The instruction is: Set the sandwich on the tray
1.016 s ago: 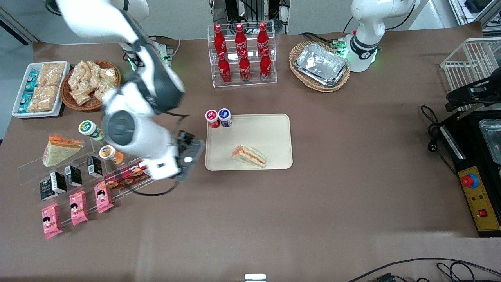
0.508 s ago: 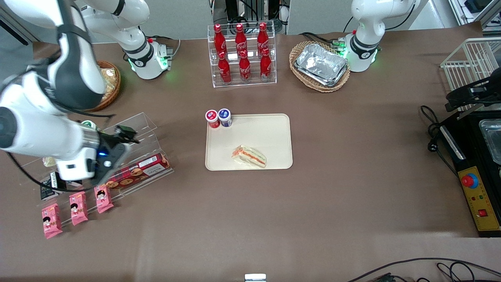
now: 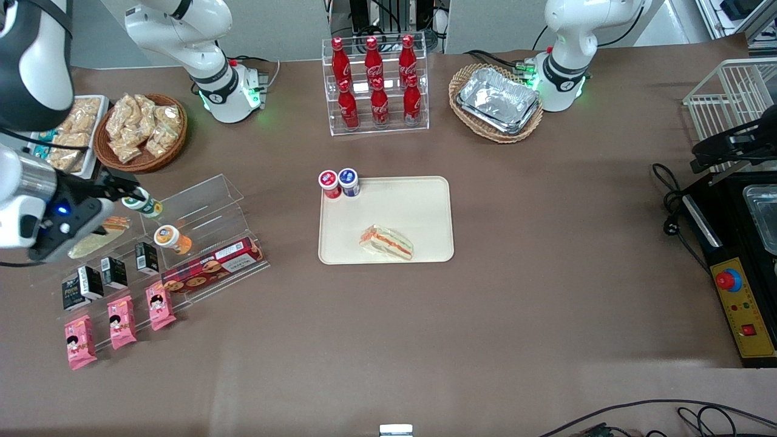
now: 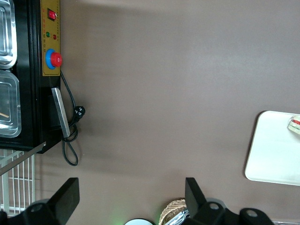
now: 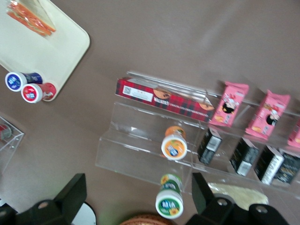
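The sandwich (image 3: 386, 241), a clear-wrapped white-bread wedge with a red-orange and green stripe, lies on the cream tray (image 3: 419, 200) near the tray's edge nearest the front camera. Nothing touches it. My right gripper (image 3: 124, 187) is open and empty. It hovers over the clear acrylic stand (image 3: 200, 206) toward the working arm's end of the table, well away from the tray. In the right wrist view the gripper (image 5: 138, 197) stands wide open above a green-lidded jar (image 5: 169, 203), and the sandwich (image 5: 30, 16) and tray (image 5: 56, 51) show. The left wrist view shows the tray (image 4: 274, 150) and the sandwich (image 4: 295, 124).
Two small jars (image 3: 339, 182) stand at the tray's corner. The stand holds an orange-lidded jar (image 3: 169, 237), a red cookie box (image 3: 212, 267), dark cartons, pink packets and a tan-bread wedge (image 3: 97, 240). A cola bottle rack (image 3: 376, 85), a foil-tray basket (image 3: 496, 102) and a snack basket (image 3: 141, 130) stand farther from the front camera.
My right arm swung from beside the tray toward its own end of the table, over the acrylic stand. The sandwich stayed on the tray.
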### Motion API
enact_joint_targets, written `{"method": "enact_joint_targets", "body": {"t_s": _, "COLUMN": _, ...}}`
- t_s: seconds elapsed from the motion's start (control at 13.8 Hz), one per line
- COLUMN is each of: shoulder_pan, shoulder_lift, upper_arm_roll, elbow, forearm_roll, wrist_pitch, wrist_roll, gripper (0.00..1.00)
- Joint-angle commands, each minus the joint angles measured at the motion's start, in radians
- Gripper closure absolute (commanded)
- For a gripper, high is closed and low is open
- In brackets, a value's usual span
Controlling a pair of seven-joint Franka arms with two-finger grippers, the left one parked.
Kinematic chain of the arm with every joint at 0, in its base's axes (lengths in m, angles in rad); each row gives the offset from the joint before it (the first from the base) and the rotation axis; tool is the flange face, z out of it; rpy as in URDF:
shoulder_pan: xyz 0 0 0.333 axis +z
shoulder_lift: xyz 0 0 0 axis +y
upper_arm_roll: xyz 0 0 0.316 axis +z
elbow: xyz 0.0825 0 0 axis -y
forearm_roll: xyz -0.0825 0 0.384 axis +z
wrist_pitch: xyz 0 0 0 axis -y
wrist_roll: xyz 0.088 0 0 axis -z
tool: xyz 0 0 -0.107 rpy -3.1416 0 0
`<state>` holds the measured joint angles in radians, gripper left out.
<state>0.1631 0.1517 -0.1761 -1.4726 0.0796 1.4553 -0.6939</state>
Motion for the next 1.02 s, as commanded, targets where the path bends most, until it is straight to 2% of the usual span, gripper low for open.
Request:
{"method": "enact_joint_targets", "body": {"t_s": 0.0, "shoulder_pan": 0.001, "shoulder_lift": -0.053, "upper_arm_roll": -0.029, "elbow": -0.026, "forearm_roll": -0.035, "wrist_pitch": -0.021, "wrist_roll": 0.005, "gripper": 0.0}}
{"method": "enact_joint_targets", "body": {"t_s": 0.22, "shoulder_pan": 0.001, "shoulder_lift": -0.064, "upper_arm_roll": -0.042, "elbow": -0.017, "forearm_roll": -0.081, "wrist_pitch": -0.053, "wrist_roll": 0.008, "gripper": 0.0}}
{"method": "enact_joint_targets", "body": {"t_s": 0.44, "shoulder_pan": -0.008, "shoulder_lift": -0.06, "upper_arm_roll": -0.057, "elbow": -0.014, "forearm_roll": -0.074, "wrist_pitch": -0.052, "wrist_roll": 0.017, "gripper": 0.0}}
{"method": "enact_joint_targets", "body": {"t_s": 0.51, "shoulder_pan": -0.016, "shoulder_lift": -0.051, "upper_arm_roll": -0.078, "elbow": -0.014, "forearm_roll": -0.043, "wrist_pitch": -0.052, "wrist_roll": 0.048, "gripper": 0.0}}
{"method": "enact_joint_targets", "body": {"t_s": 0.58, "shoulder_pan": -0.03, "shoulder_lift": -0.043, "upper_arm_roll": -0.103, "elbow": -0.014, "forearm_roll": 0.03, "wrist_pitch": -0.052, "wrist_roll": 0.103, "gripper": 0.0}}
{"method": "enact_joint_targets", "body": {"t_s": 0.65, "shoulder_pan": -0.037, "shoulder_lift": -0.041, "upper_arm_roll": -0.115, "elbow": -0.014, "forearm_roll": 0.075, "wrist_pitch": -0.049, "wrist_roll": 0.178, "gripper": 0.0}}
{"method": "enact_joint_targets", "body": {"t_s": 0.8, "shoulder_pan": -0.031, "shoulder_lift": -0.032, "upper_arm_roll": -0.112, "elbow": -0.014, "forearm_roll": 0.071, "wrist_pitch": -0.038, "wrist_roll": 0.346, "gripper": 0.0}}
{"method": "enact_joint_targets", "body": {"t_s": 0.94, "shoulder_pan": -0.031, "shoulder_lift": -0.035, "upper_arm_roll": -0.112, "elbow": -0.012, "forearm_roll": 0.066, "wrist_pitch": -0.038, "wrist_roll": 0.44, "gripper": 0.0}}
